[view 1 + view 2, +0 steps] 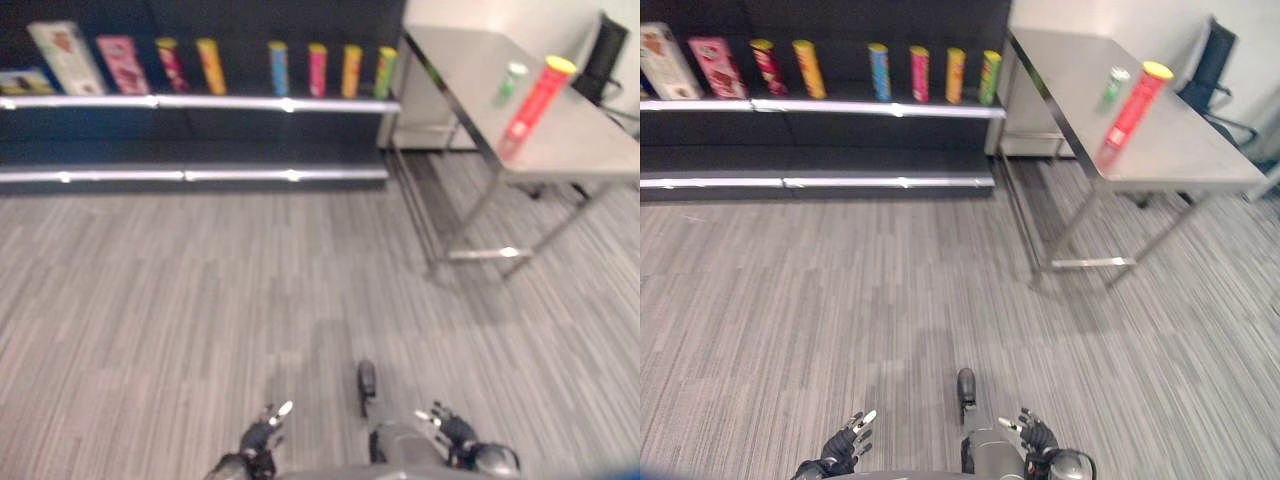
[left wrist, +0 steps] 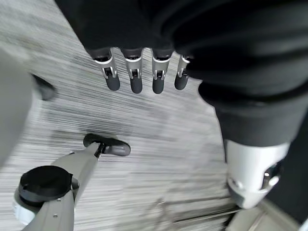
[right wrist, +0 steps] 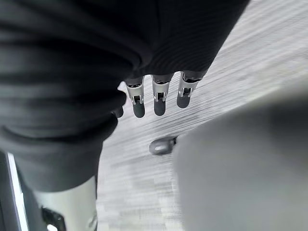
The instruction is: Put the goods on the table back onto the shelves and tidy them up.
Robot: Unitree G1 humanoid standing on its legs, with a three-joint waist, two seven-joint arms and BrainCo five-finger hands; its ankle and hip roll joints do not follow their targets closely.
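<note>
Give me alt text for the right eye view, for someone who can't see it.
A tall red can and a smaller green can stand on a grey metal table at right. Beside it, dark shelves hold a row of colourful cans and boxes. Both robot hands, left hand and right hand, hang open and empty over striped grey carpet.

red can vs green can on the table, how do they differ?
Colour: the red can has a yellow lid; the green can has a pale top. Size: the red can looks clearly taller than the green can. Place: the green can stands farther back on the table, the red can in front of it and closer to the robot. Both are upright cylinders standing close together, untouched by either hand.
</note>
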